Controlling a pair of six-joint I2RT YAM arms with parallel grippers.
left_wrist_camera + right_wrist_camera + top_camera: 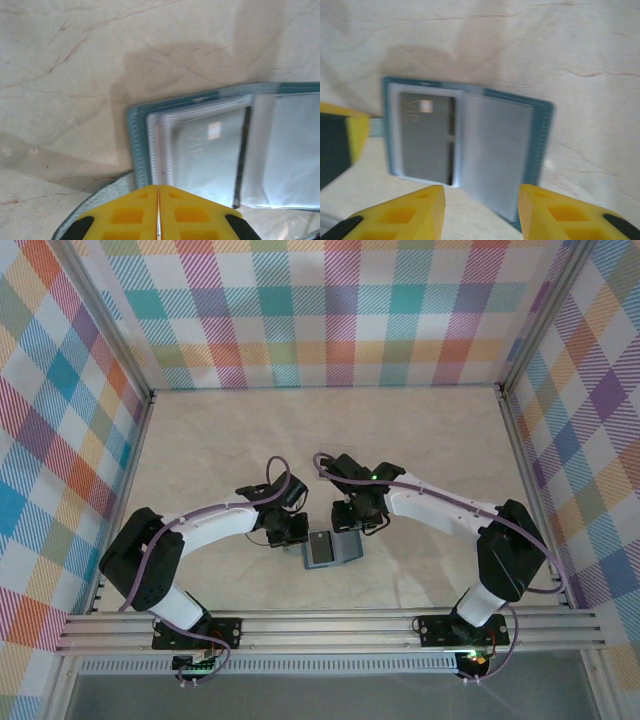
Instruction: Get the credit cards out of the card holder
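The left gripper (158,215) has its jaws pressed together at the holder's (135,150) left edge; whether a sliver of the teal edge is nipped between them cannot be told. The right gripper (482,212) has its jaws apart and grips nothing, poised over the holder's far edge with the fold roughly between its fingers. The holder lies spread open and flat on the table (200,440), just ahead of the two bases. A dark grey card (425,145) sits in its left pocket under a clear sleeve (495,150); the right page looks pale, and its contents cannot be made out. As far as can be judged, opening is done and extraction is not: no card lies out on the table, so every pull is left to do. Both arms fold inward from their bases, elbows out, with wrists meeting over the holder and tipped down at it.
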